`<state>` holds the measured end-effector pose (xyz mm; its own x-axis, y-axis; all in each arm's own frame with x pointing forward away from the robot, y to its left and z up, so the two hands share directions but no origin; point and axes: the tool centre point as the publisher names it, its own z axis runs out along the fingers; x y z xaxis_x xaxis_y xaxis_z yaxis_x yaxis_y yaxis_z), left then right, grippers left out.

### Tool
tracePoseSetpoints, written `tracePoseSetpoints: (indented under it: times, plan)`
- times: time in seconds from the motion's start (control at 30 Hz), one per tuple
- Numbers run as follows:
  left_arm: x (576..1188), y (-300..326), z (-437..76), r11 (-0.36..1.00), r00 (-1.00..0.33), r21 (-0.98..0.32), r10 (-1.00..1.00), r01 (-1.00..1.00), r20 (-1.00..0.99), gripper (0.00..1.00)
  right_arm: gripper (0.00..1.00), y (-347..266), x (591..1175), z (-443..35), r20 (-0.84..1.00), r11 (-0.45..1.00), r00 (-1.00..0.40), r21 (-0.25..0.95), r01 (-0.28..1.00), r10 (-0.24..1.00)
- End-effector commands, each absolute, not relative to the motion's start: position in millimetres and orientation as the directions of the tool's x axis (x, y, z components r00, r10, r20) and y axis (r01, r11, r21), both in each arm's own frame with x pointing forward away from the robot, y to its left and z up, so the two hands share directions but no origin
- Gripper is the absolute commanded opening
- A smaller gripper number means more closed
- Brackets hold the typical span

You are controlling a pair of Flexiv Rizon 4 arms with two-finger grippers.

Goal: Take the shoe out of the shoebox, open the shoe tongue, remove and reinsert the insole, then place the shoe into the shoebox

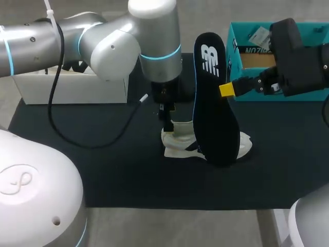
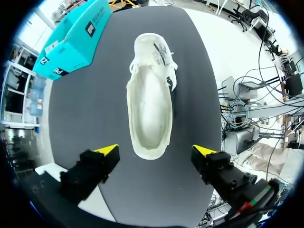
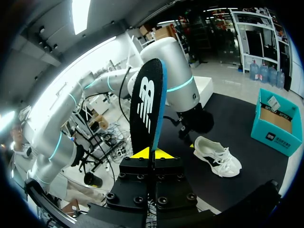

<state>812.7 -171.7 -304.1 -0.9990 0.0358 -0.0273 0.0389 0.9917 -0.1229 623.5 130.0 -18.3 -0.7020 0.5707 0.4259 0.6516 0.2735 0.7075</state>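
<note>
A white shoe [image 1: 177, 142] lies on the black mat [image 1: 103, 170], mostly hidden behind a black insole [image 1: 213, 103] with a blue edge. My right gripper [image 1: 226, 90] is shut on the insole's edge and holds it upright above the shoe. In the right wrist view the insole [image 3: 147, 107] rises from between the yellow tips of the right gripper [image 3: 152, 154], with the shoe [image 3: 216, 156] lower on the mat. My left gripper [image 2: 154, 149] stands open straight above the shoe's heel, and the shoe [image 2: 149, 104] shows its hollow inside. The teal shoebox [image 1: 247, 56] sits at the back right.
A white box [image 1: 72, 85] stands at the back left of the mat, behind my left arm. A black cable [image 1: 92, 139] hangs from the left arm over the mat. The shoebox [image 2: 71, 40] lies beyond the shoe's toe side in the left wrist view.
</note>
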Motion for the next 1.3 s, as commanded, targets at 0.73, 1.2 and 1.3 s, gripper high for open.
tracePoseSetpoints:
  times: [0.73, 1.2, 1.3]
  plan:
    - [878.3, -275.7, -368.6, 0.987, -0.993, -0.119, 0.11, 0.104, 0.043, 1.0, 0.0, 133.9, 627.3, -18.1, 0.427, 0.276, -0.701, 0.704, 0.654, 0.572]
    - [858.2, -281.0, -393.6, 0.981, -0.984, -0.114, 0.163, 0.155, 0.074, 0.0, 0.0, 133.9, 627.3, -18.1, 0.427, 0.276, -0.701, 0.704, 0.654, 0.572]
    - [852.8, -278.6, -393.3, 0.981, -0.99, -0.159, 0.125, 0.113, 0.067, 0.0, 0.0, 133.9, 627.3, -18.1, 0.427, 0.276, -0.701, 0.704, 0.654, 0.572]
